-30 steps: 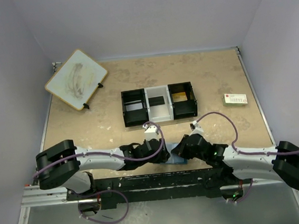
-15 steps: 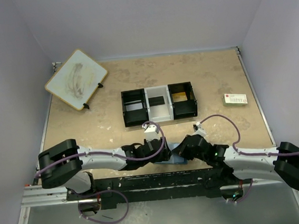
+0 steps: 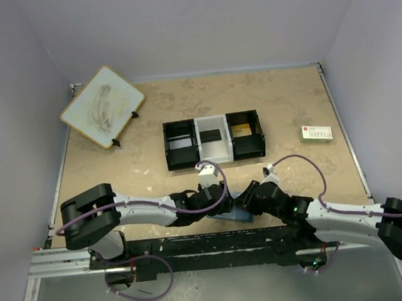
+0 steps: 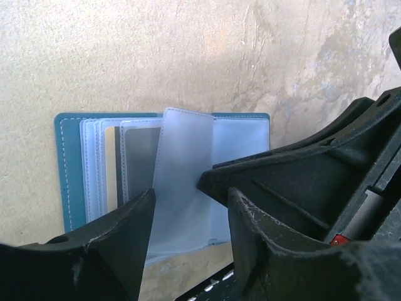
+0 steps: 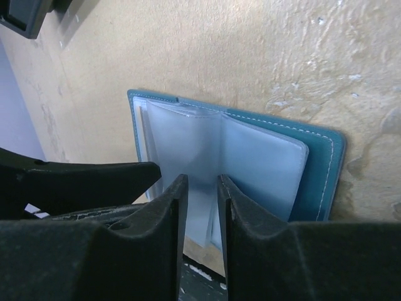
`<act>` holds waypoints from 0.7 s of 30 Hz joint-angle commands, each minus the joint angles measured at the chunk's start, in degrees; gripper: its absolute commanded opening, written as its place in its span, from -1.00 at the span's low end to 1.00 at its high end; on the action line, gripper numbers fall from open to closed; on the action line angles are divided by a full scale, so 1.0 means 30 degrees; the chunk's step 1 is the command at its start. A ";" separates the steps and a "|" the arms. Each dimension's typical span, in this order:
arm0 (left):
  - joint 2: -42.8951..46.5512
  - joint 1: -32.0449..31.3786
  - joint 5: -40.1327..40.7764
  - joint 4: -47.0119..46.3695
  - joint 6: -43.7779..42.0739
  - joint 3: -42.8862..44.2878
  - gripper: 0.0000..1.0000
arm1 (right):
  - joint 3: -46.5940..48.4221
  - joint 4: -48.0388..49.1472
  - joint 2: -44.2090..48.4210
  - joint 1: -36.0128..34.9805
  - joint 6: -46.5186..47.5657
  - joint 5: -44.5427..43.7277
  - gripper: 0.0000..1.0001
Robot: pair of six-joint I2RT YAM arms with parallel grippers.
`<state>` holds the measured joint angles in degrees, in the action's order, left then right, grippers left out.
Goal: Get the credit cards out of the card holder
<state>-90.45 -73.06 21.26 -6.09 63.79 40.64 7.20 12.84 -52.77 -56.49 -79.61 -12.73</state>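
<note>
Left arm (image 3: 143, 211): lies low along the near edge, reaching from 8 o'clock toward 6 o'clock, wrist tipped down over the card holder.
Left gripper (image 4: 188, 241): fingers part open, straddling the clear sleeves and clamping nothing.
Card holder (image 4: 62, 169): teal-blue, open flat on the table at 6 o'clock, between the two grippers; one clear sleeve leaf stands up.
Right gripper (image 5: 202, 213): fingers nearly together with a slim gap left, a sleeve leaf standing in that gap.
Right arm (image 3: 335, 214): stretched low from 4 o'clock toward 6 o'clock.
Counts: two arms; one card holder; two cards seen in its sleeves, a tan card (image 4: 109, 169) and a grey card (image 4: 139, 163); one three-compartment tray (image 3: 183, 164) at centre; one whiteboard (image 3: 103, 106) at 10 o'clock; one white printed box (image 3: 316, 134) at 3 o'clock.
</note>
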 commanded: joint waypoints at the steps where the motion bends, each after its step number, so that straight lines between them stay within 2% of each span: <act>1: -0.0746 -0.0184 -0.0944 -0.0024 -0.0375 0.0131 -0.04 | -0.0599 -0.1517 0.1211 0.0050 0.0746 -0.0336 -0.35; 4: -0.0593 -0.0195 -0.0918 0.0008 -0.0425 0.0054 -0.04 | -0.0959 -0.0959 0.1589 0.0050 0.1006 0.0024 -0.21; 12: -0.0114 -0.0200 -0.1149 -0.0404 -0.0345 -0.0647 -0.07 | -0.0769 0.0235 0.0245 0.0064 0.1272 0.0337 -0.01; 18: 0.0238 -0.0184 -0.1556 -0.1230 -0.0269 -0.1258 -0.15 | -0.0992 0.1991 -0.1440 0.0547 0.1529 0.1066 0.00; 21: 0.0924 -0.0208 -0.0892 -0.0746 -0.0063 -0.1496 -0.18 | -0.0999 0.2515 -0.1994 0.0771 0.1829 0.1480 0.00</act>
<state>-88.33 -72.36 23.97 -9.56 63.68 38.00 5.54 19.55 -54.70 -54.72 -76.79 -10.70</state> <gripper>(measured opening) 0.415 0.472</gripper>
